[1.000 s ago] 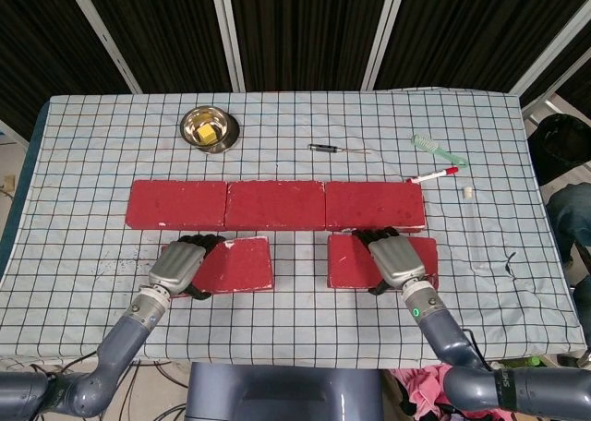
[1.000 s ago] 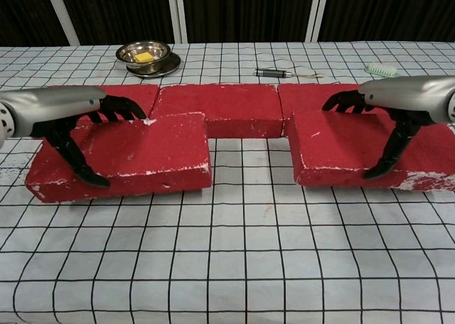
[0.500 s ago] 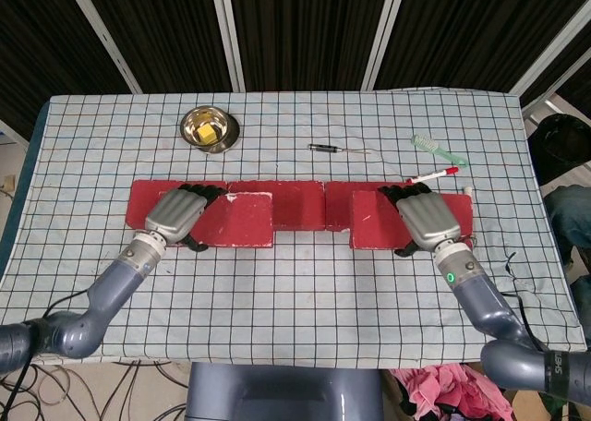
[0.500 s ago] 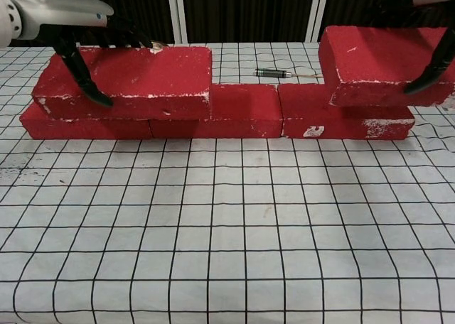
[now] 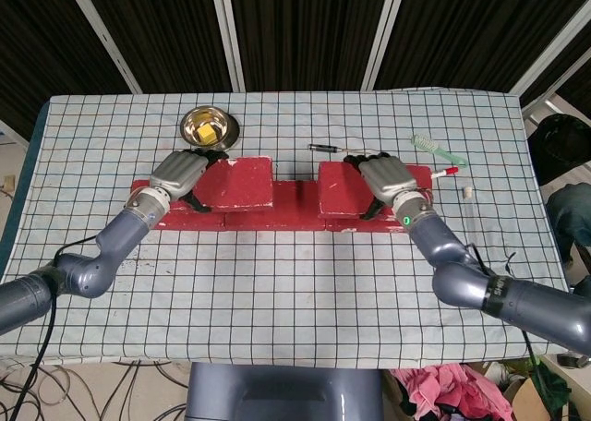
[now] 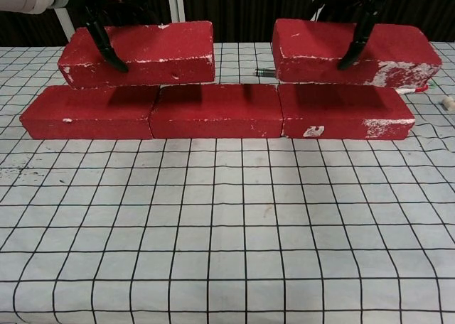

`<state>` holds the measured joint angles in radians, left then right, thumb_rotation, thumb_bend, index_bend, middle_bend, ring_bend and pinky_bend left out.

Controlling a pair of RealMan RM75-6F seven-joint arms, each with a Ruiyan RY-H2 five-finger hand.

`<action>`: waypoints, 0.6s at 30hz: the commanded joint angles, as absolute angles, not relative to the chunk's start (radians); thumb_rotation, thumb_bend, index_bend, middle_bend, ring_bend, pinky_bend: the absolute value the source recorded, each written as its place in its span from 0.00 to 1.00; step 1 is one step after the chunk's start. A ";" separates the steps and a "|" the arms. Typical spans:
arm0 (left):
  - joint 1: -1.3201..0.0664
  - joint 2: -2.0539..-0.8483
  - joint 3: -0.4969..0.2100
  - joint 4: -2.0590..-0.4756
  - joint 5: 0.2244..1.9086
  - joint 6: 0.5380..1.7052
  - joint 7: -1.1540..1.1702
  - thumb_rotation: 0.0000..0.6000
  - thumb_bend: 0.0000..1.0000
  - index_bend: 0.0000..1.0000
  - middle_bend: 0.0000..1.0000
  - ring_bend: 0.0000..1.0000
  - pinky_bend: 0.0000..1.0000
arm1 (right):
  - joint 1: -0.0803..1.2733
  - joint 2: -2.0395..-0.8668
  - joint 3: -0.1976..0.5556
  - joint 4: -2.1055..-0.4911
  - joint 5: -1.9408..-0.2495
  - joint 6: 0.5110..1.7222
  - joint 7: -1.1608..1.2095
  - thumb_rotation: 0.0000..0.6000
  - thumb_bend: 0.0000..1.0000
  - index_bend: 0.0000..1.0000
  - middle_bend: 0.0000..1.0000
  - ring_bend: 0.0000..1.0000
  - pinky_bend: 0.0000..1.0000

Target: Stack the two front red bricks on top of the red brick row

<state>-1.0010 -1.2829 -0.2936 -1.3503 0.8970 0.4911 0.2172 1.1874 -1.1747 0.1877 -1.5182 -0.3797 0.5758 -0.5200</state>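
Three red bricks lie end to end as the row [image 6: 213, 111], also seen from above [image 5: 295, 213]. My left hand [image 5: 180, 174] grips one red brick [image 6: 142, 52] by its left end and holds it level, hanging a little above the row's left part. My right hand [image 5: 388, 176] grips the other red brick [image 6: 355, 50] by its middle, slightly above the row's right part. From above, the left brick [image 5: 235, 183] and right brick [image 5: 342, 188] cover most of the row. Dark fingers [image 6: 106, 48] wrap the left brick's front face.
Behind the row stand a steel bowl [image 5: 209, 126] with something yellow inside, a screwdriver [image 5: 332, 149], a green brush [image 5: 434, 149], a red-capped marker [image 5: 443, 173] and a small white piece [image 5: 468, 192]. Checked cloth covers the table [image 6: 227, 231].
Both hands have carried their bricks up and back from the front of the table to above the row. The right brick has also shifted left.
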 commanded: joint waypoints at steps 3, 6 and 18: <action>-1.011 -1.310 -0.295 -1.305 0.960 0.454 0.153 1.00 0.27 0.19 0.23 0.15 0.25 | 1.305 -1.278 0.134 -1.423 -0.244 0.560 -0.558 1.00 0.00 0.12 0.20 0.18 0.13; -1.008 -1.314 -0.290 -1.300 0.996 0.450 0.129 1.00 0.27 0.19 0.23 0.15 0.25 | 1.341 -1.308 0.115 -1.396 -0.205 0.559 -0.569 1.00 0.00 0.12 0.20 0.18 0.13; -0.991 -1.337 -0.254 -1.256 1.086 0.451 0.046 1.00 0.27 0.19 0.23 0.15 0.24 | 1.399 -1.391 0.064 -1.317 -0.151 0.531 -0.553 1.00 0.00 0.12 0.20 0.18 0.13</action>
